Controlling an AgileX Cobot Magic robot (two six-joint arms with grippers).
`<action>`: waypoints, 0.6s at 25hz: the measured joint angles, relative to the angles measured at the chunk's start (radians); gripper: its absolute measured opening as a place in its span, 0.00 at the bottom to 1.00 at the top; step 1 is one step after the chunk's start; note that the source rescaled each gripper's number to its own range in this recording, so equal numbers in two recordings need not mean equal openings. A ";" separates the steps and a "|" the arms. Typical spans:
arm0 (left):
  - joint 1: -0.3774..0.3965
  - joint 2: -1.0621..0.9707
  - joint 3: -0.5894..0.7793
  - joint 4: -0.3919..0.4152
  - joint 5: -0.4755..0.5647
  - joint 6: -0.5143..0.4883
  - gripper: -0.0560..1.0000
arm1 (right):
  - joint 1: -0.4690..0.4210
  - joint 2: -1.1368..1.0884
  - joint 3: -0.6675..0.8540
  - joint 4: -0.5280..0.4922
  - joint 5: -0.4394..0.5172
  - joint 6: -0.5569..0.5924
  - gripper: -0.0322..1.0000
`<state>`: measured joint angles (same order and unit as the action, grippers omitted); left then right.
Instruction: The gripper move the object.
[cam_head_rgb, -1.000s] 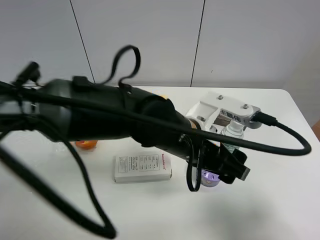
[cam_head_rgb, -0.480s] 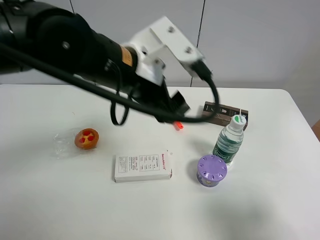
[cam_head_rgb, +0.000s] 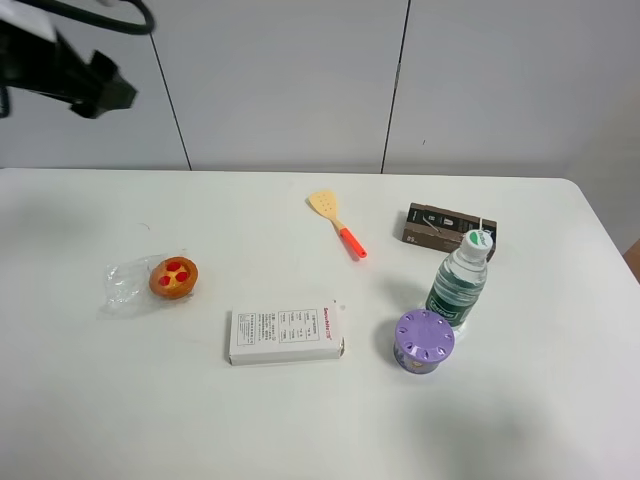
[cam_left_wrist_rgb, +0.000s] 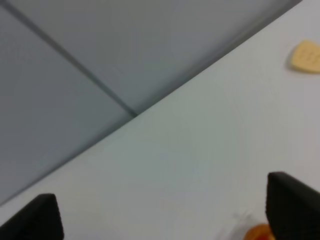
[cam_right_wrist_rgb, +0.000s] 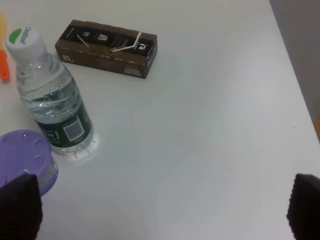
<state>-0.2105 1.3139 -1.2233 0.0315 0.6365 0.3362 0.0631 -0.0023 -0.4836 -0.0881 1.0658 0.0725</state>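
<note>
Near the front right of the tabletop the object stood alone, just beside the bottle. A second before, the left gripper had hung over it; it had since retreated to the far left corner, jaws spread and empty, suggesting the move was finished. Only the right gripper's parted tips showed.

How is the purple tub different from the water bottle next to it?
The purple tub is short and squat; the water bottle is taller and slimmer. The tub is solid purple, while the bottle is see-through with a dark green label. The tub has a wide flat lid with a ring of small dots; the bottle has a small white and green cap. Both stand upright, close together on the white table.
</note>
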 joint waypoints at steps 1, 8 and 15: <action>0.044 -0.021 0.000 0.000 0.047 0.003 0.38 | 0.000 0.000 0.000 0.000 0.000 0.000 1.00; 0.276 -0.198 0.000 -0.059 0.364 0.020 0.38 | 0.000 0.000 0.000 0.000 0.000 0.000 1.00; 0.377 -0.385 0.000 -0.152 0.525 -0.060 0.39 | 0.000 0.000 0.000 0.000 0.000 0.000 1.00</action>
<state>0.1669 0.9294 -1.2233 -0.1205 1.1615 0.2765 0.0631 -0.0023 -0.4836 -0.0881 1.0658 0.0725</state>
